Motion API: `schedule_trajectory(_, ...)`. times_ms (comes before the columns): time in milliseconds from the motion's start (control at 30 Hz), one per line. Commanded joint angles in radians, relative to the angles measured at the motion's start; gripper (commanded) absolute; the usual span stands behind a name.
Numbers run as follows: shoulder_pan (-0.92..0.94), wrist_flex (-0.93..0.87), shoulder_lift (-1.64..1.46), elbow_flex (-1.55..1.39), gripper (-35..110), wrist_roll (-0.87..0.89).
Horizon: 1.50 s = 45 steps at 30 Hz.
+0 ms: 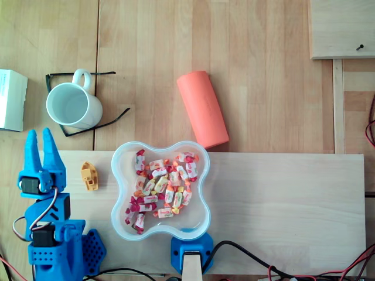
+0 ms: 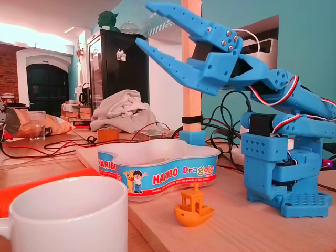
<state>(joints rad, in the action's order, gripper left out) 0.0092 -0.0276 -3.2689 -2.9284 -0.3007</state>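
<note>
Up in the air at the left side of the overhead view, I see my blue gripper (image 1: 39,139). Its jaws are partly open and hold nothing. The little orange boat (image 1: 89,175) sits on the wooden board just beside it, not touching. The boat is between the gripper and the candy bowl (image 1: 117,170). A white mug (image 1: 70,105) stands past the fingertips.

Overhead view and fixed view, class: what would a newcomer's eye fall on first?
The open tool of the bright blue arm stands out first, raised high at the top of the fixed view. Next comes the clear bowl of wrapped sweets in the middle of the board, with a small orange boat between it and the arm.
</note>
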Motion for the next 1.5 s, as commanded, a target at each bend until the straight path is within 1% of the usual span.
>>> schedule_trajectory(0, 0.002, -0.051, -0.040, 0.074, 18, -0.003)
schedule_trajectory(67, 0.003, -0.092, -0.040, 0.107, 18, 0.034)
schedule_trajectory(133, 0.017, -0.132, -0.038, 0.147, 18, 0.107)
schedule_trajectory(300, 0.175, -0.273, -0.038, 0.207, 18, 0.374)
schedule_trajectory(400, 0.307, -0.367, -0.038, 0.213, 18, 0.606)
schedule_trajectory(567, 0.511, -0.548, -0.037, 0.196, 17, 1.085)
schedule_trajectory(667, 0.584, -0.617, -0.037, 0.183, 18, 1.324)
schedule_trajectory(733, 0.595, -0.657, -0.037, 0.183, 18, 1.442)
schedule_trajectory(800, 0.604, -0.676, -0.031, 0.181, 18, 1.489)
schedule_trajectory(933, 0.607, -0.707, 0.091, 0.224, 18, 1.482)
schedule_trajectory(1167, 0.609, -0.773, 0.549, 0.491, 18, 1.485)
schedule_trajectory(1267, 0.627, -0.859, 0.742, 0.618, 18, 1.485)
schedule_trajectory(1333, 0.673, -0.939, 0.834, 0.701, 18, 1.485)
schedule_trajectory(1467, 0.736, -1.123, 0.937, 0.851, 18, 1.485)
